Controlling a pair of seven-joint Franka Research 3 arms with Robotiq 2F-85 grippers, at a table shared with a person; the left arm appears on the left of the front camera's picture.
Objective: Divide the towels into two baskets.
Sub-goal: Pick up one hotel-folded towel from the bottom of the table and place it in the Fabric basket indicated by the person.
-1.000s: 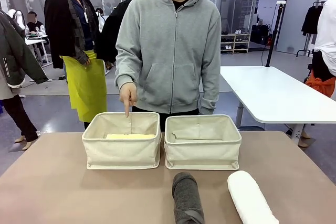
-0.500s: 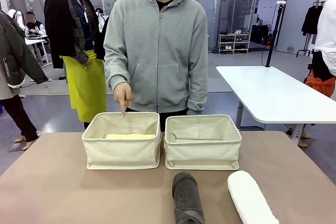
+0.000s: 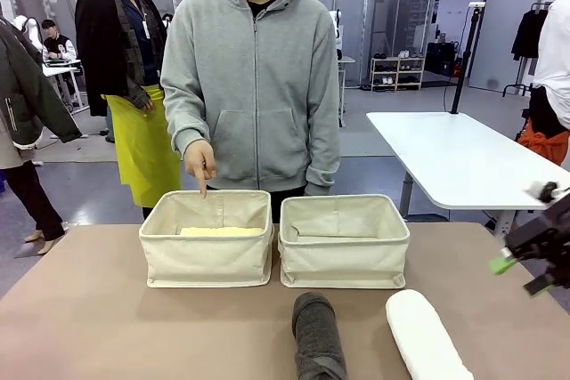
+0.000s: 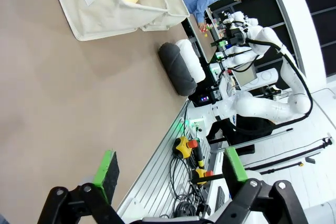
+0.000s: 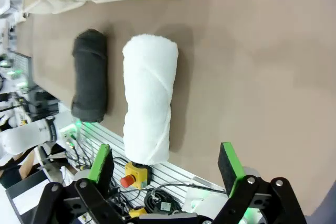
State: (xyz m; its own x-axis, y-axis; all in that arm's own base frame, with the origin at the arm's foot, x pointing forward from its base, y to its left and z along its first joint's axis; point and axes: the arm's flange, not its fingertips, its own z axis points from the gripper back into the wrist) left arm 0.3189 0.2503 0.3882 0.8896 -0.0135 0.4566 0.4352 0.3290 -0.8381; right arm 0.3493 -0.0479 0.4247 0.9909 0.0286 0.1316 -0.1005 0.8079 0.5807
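Two cream canvas baskets stand side by side mid-table, the left basket (image 3: 207, 255) and the right basket (image 3: 344, 255). A pale yellow towel (image 3: 221, 231) lies in the left one, and the right one looks empty. On the near table lie the dark grey towel (image 3: 318, 335) and the white towel (image 3: 424, 337). My right gripper (image 3: 521, 275) hangs open at the right edge; in its wrist view it (image 5: 165, 163) is above the white towel (image 5: 149, 98), with the grey towel (image 5: 90, 74) beside. My left gripper (image 4: 170, 169) is open over bare table.
A person in a grey hoodie stands behind the baskets, one hand (image 3: 200, 165) pointing a finger down at the left basket's far rim. A white table (image 3: 463, 157) stands behind at the right. Cables and an emergency stop button (image 5: 131, 176) lie off the table's near edge.
My right gripper has come into the front view at the right edge. The person has stepped to the left and the pointing hand has moved a little to the left.
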